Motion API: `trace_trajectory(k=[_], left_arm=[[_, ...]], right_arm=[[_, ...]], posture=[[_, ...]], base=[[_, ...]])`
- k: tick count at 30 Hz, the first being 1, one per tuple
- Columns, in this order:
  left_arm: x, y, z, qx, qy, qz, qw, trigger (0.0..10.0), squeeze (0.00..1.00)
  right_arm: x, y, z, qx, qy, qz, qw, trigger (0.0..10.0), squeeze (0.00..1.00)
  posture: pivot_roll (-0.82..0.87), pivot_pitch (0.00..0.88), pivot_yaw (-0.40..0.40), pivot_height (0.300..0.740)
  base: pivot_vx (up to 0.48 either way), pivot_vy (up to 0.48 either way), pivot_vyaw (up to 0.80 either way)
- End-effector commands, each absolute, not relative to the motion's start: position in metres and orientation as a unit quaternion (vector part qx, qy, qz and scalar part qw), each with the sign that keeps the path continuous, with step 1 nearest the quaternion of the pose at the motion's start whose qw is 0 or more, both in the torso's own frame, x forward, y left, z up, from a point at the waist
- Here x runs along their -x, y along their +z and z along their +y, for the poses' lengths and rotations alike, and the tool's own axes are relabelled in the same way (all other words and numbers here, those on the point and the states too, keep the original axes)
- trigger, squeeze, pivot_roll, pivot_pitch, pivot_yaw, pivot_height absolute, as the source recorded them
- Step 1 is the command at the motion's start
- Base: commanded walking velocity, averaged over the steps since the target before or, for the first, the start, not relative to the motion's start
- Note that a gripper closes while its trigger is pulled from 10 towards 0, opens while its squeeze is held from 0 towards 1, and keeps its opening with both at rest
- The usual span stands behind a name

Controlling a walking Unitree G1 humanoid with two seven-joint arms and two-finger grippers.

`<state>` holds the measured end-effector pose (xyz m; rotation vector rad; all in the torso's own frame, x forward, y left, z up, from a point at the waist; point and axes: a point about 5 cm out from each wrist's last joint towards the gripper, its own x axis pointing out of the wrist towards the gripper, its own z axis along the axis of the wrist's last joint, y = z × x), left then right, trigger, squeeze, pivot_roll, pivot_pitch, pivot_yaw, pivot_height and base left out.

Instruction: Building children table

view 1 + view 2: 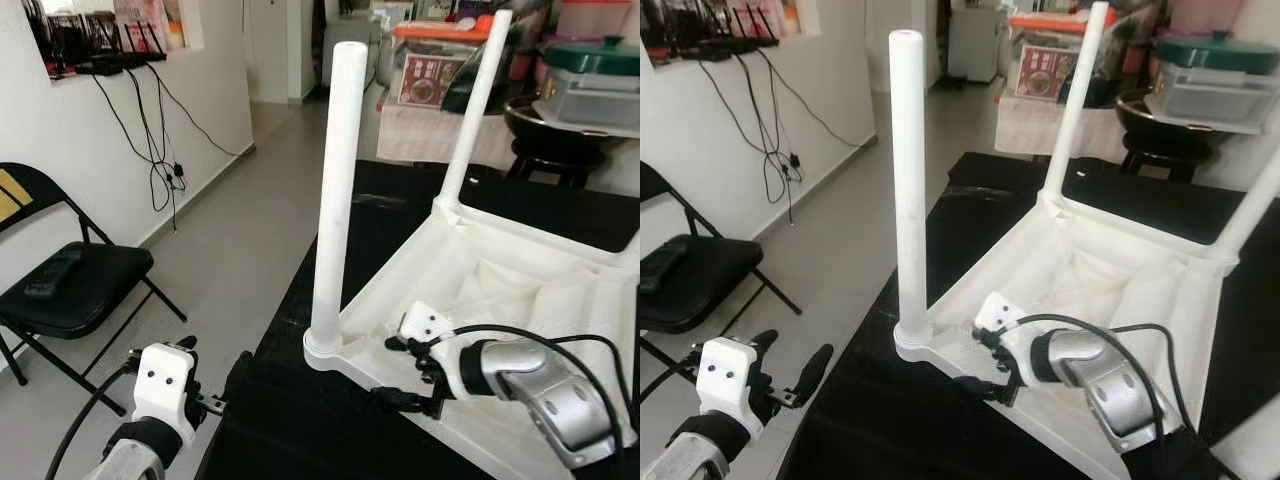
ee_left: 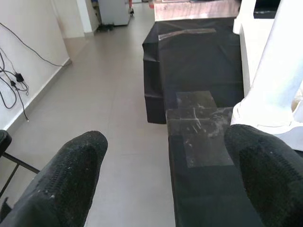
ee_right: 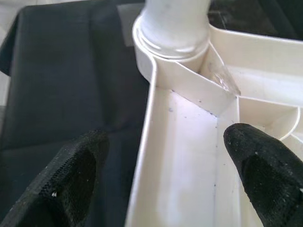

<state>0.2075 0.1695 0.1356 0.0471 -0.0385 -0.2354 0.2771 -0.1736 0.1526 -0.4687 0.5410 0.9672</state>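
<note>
Silver right arm reaches leftward, jaws straddling the tabletop rim.

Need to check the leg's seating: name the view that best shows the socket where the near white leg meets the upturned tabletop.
The right wrist view: the socket is close and sharp, its collar ringing the near leg. Both eye views show the whole leg but a small socket. The left wrist view catches just its edge.

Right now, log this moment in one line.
table top upside down, legs up | right gripper open, straddling rim | left gripper open, idle
</note>
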Motion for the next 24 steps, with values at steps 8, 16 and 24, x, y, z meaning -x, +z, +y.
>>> trace_trajectory(k=[8,16,24], left_arm=[[-0.207,0.136,0.169,-0.033,-0.122,-0.019,0.992,10.0,0.0],[-0.206,0.136,0.169,-0.032,-0.122,-0.019,0.992,10.0,0.0],[-0.207,0.136,0.168,-0.033,-0.124,-0.019,0.992,10.0,0.0]], right_arm=[[-0.269,0.142,-0.164,0.237,0.458,0.285,0.808,10.0,0.0],[-0.267,0.139,-0.163,0.24,0.455,0.294,0.806,10.0,0.0],[-0.276,0.129,-0.156,0.226,0.38,0.334,0.832,0.0,0.0]], posture=[[0.02,0.059,-0.054,0.74],[0.01,0.059,-0.055,0.74],[0.01,0.059,-0.059,0.74]], base=[[0.0,0.0,0.0],[0.0,0.0,0.0],[0.0,0.0,0.0]])
